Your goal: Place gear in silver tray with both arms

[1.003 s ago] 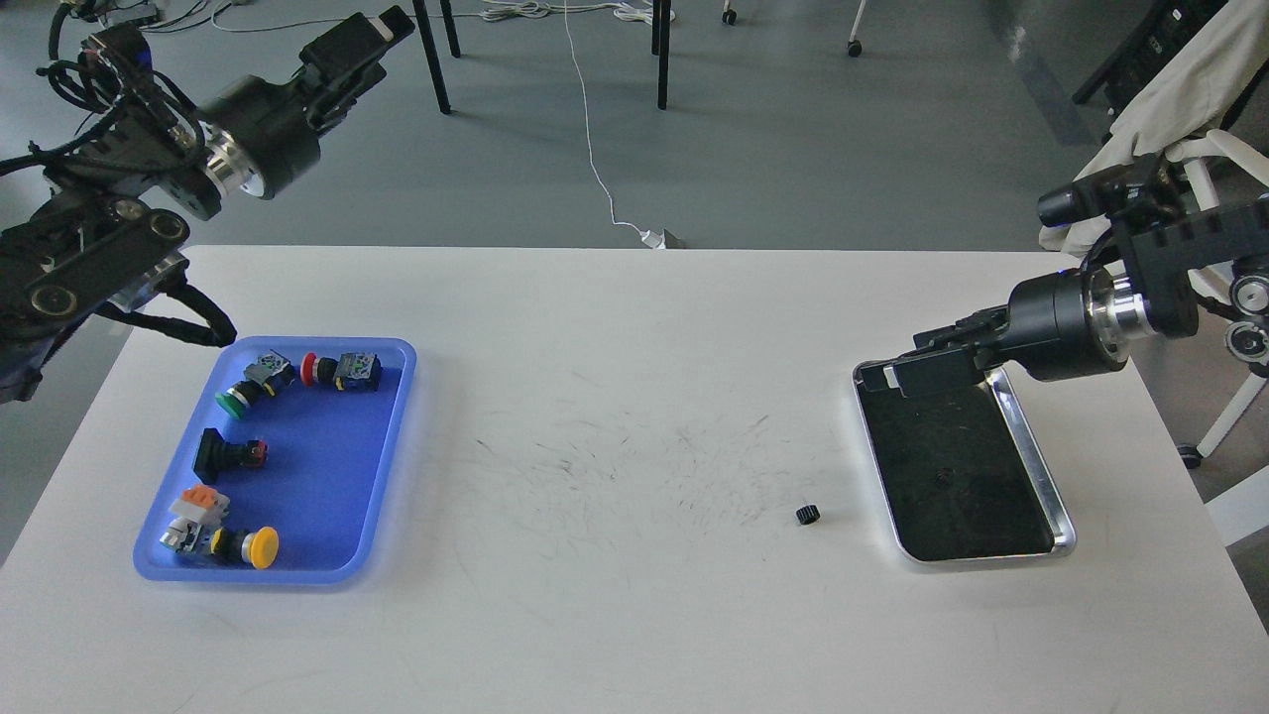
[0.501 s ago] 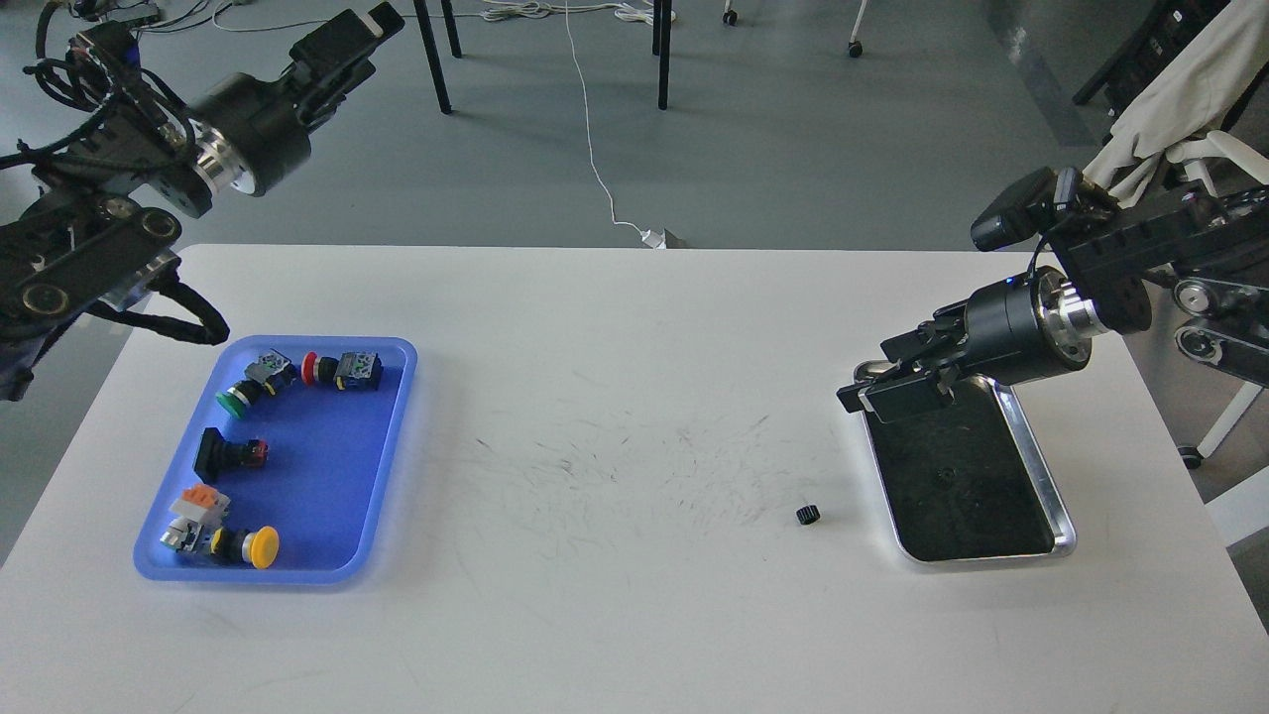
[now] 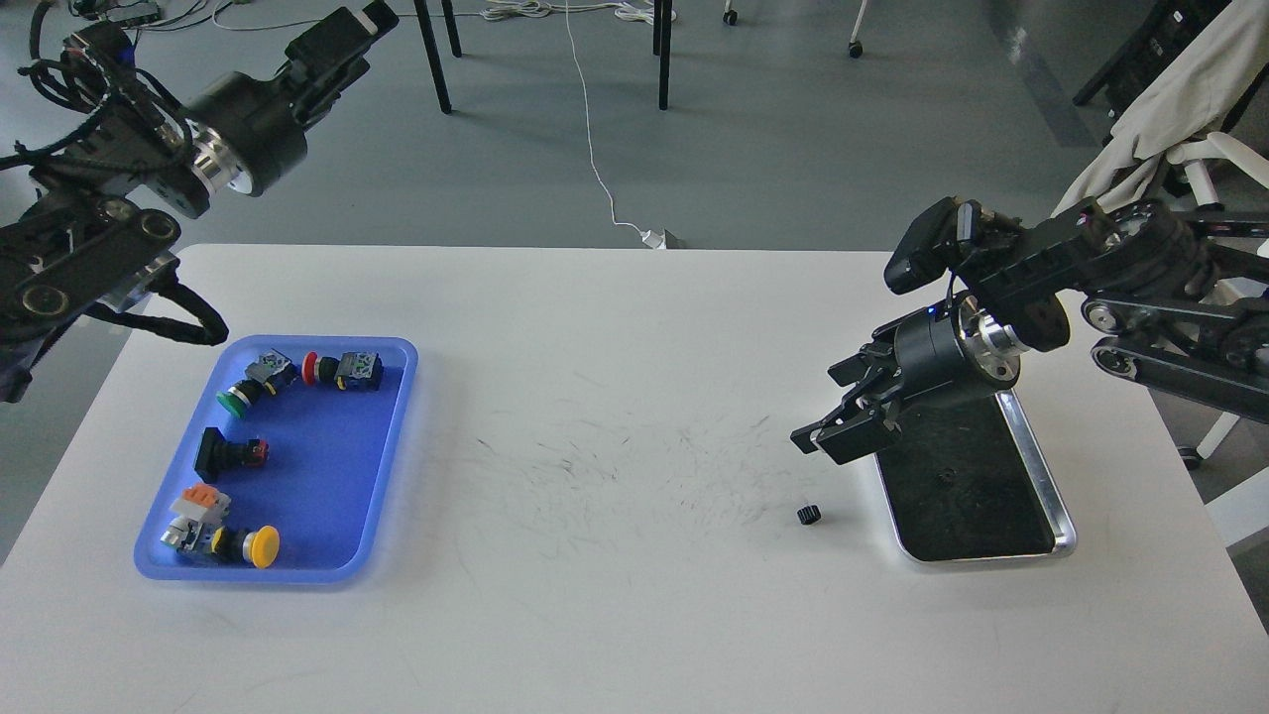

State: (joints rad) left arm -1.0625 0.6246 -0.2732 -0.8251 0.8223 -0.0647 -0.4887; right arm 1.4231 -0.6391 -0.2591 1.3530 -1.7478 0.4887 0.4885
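The gear [image 3: 809,515] is a small black toothed wheel lying on the white table, just left of the silver tray [image 3: 991,556]. The tray has a shiny rim and a dark bottom, and nothing shows in it. My right gripper [image 3: 831,412] hangs over the tray's far left corner, pointing down and left, a little above and behind the gear. Its two fingers stand apart and hold nothing. My left gripper [image 3: 342,40] is raised high at the far left, beyond the table's edge. Its fingers are too dark to tell apart.
A blue plastic tray [image 3: 392,436] with several push buttons and switches lies at the table's left. Chair legs and a white cable [image 3: 595,169] are on the floor behind the table. A chair with cloth [image 3: 1170,109] stands at the far right.
My right gripper has moved left and down from over the silver tray's far end toward the gear. The left arm has barely shifted.
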